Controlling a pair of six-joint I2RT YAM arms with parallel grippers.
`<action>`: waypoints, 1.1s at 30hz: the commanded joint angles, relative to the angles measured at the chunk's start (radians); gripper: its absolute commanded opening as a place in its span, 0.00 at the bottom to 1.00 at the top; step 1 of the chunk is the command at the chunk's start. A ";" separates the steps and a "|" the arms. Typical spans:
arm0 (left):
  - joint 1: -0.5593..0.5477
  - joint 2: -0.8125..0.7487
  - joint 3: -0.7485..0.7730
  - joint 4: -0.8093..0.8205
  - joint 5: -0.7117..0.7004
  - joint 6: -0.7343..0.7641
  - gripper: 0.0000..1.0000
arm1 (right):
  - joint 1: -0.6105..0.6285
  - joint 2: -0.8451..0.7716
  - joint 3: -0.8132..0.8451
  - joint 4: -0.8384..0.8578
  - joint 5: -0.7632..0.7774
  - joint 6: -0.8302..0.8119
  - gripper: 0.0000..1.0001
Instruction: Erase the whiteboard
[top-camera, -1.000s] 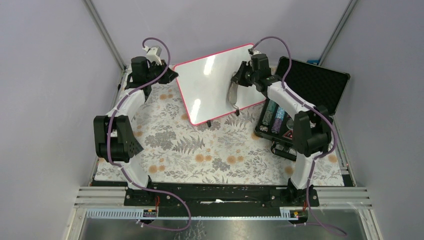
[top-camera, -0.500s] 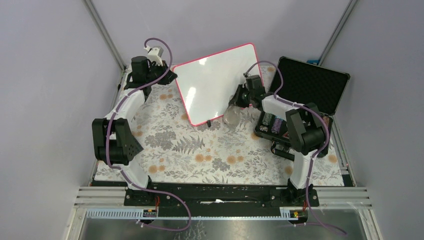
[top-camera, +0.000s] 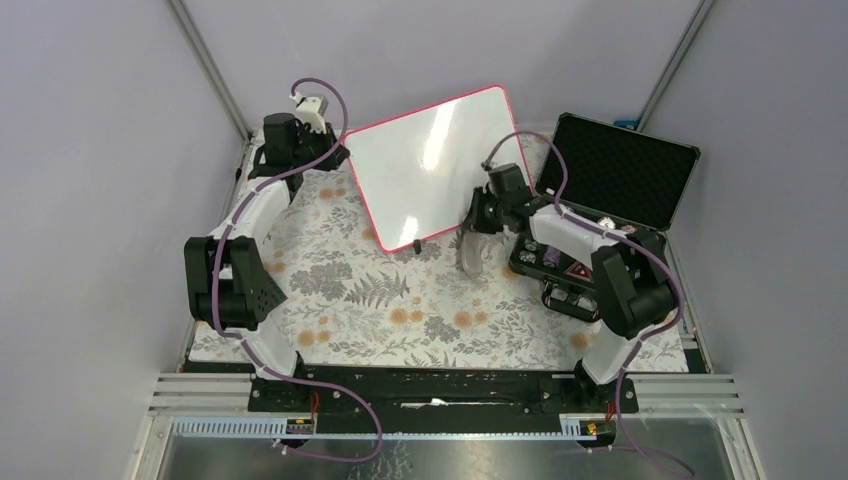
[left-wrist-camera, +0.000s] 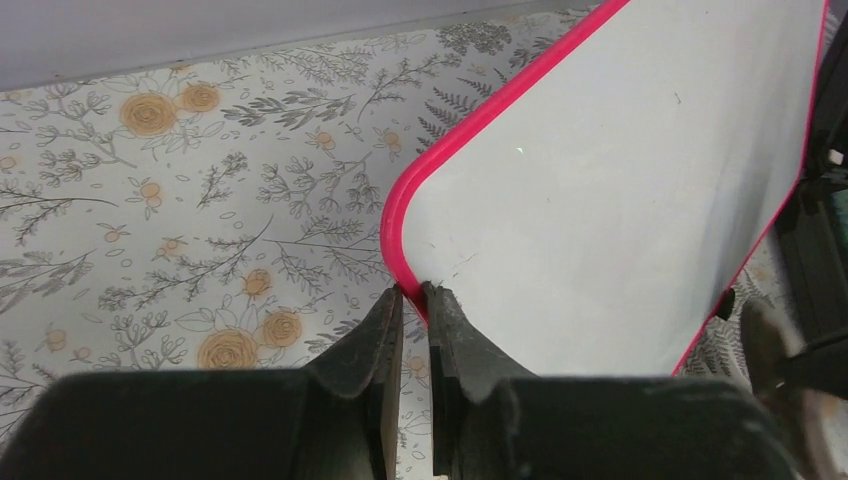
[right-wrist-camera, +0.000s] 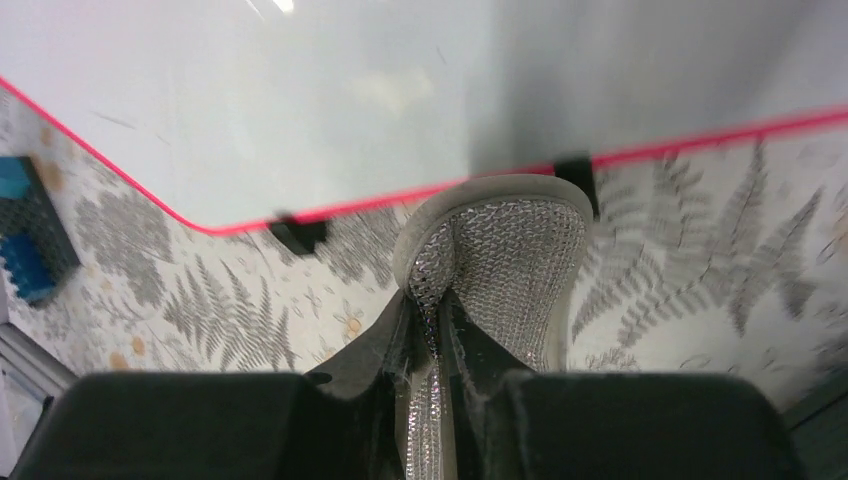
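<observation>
The whiteboard, glossy white in a thin pink-red frame, stands tilted at the back of the floral mat; no writing shows on its face. My left gripper is shut on the frame's left edge, and the left wrist view shows the jaws pinching the pink rim just below a rounded corner. My right gripper is shut on a silvery mesh wiping pad. That pad hangs just below the whiteboard's lower edge, off the white face, between its two small black feet.
An open black foam-lined case lies at the right, its near half holding small items beside my right arm. The floral mat covers the table in front of the board. Grey walls and metal posts close the back.
My right gripper has carried the pad down and toward me, from the board's right face to below its lower edge. The left gripper has kept its hold on the frame.
</observation>
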 joint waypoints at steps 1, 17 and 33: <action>0.023 -0.019 0.018 0.002 -0.130 0.074 0.00 | -0.020 -0.065 0.158 -0.043 0.130 -0.089 0.00; -0.020 -0.070 -0.009 0.034 -0.081 0.074 0.00 | -0.087 0.391 0.903 -0.261 0.141 -0.110 0.00; -0.019 -0.122 -0.011 0.034 -0.168 -0.001 0.05 | 0.082 0.109 0.202 -0.002 0.059 -0.028 0.00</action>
